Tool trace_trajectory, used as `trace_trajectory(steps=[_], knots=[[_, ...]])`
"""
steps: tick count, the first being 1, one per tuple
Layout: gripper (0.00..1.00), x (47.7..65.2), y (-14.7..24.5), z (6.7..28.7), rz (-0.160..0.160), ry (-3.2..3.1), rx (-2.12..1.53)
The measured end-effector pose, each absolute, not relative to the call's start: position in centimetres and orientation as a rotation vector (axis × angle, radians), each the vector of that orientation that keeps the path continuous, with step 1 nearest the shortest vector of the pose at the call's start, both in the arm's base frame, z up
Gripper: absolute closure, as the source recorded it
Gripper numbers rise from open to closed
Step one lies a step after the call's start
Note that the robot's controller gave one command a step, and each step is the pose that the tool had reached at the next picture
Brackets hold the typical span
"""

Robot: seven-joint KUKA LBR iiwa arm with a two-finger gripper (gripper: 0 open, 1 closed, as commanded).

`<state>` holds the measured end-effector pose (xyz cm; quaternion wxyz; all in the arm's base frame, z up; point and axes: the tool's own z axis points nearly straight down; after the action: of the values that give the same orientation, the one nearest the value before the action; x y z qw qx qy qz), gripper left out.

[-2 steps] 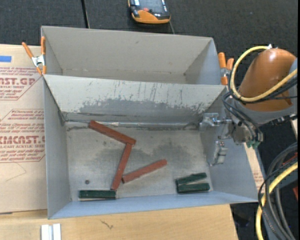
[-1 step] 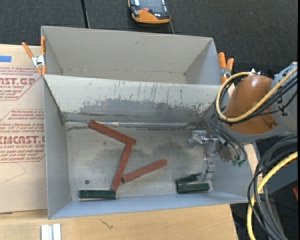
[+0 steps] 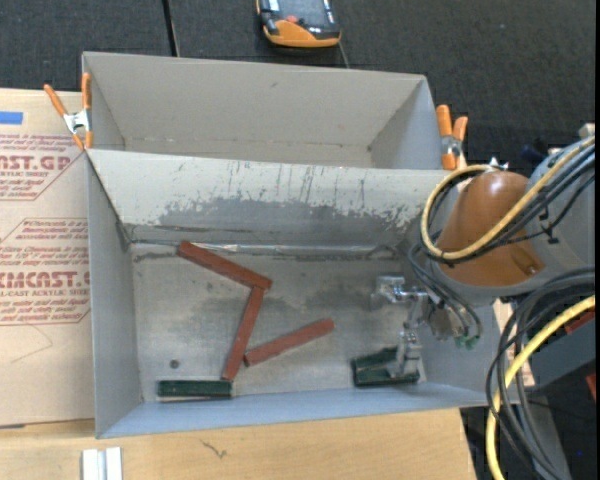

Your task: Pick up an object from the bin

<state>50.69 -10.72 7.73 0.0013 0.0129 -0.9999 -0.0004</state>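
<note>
While I hang low in the near right corner of the bin [image 3: 110, 268], my jaws are down at the right end of a dark green block [image 3: 378, 371]; whether they are apart or together, I cannot tell.

One overhead camera, angled down into bin [image 3: 110, 268], arm entering right

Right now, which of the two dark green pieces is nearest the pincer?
The short green block at the lower right, beside the pincer; the long green bar lies at the lower left.
</note>
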Motion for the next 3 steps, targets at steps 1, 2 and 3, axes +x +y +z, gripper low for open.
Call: trace_trajectory(steps=[1,2,3], knots=[[0.00,49.1,-10.6,12.3,0.000,-3.143,0.021],[0.00,48.4,-10.3,6.8,0.000,-3.146,0.070],[1.00,48.1,-9.9,7.2,-0.001,-3.141,0.046]])
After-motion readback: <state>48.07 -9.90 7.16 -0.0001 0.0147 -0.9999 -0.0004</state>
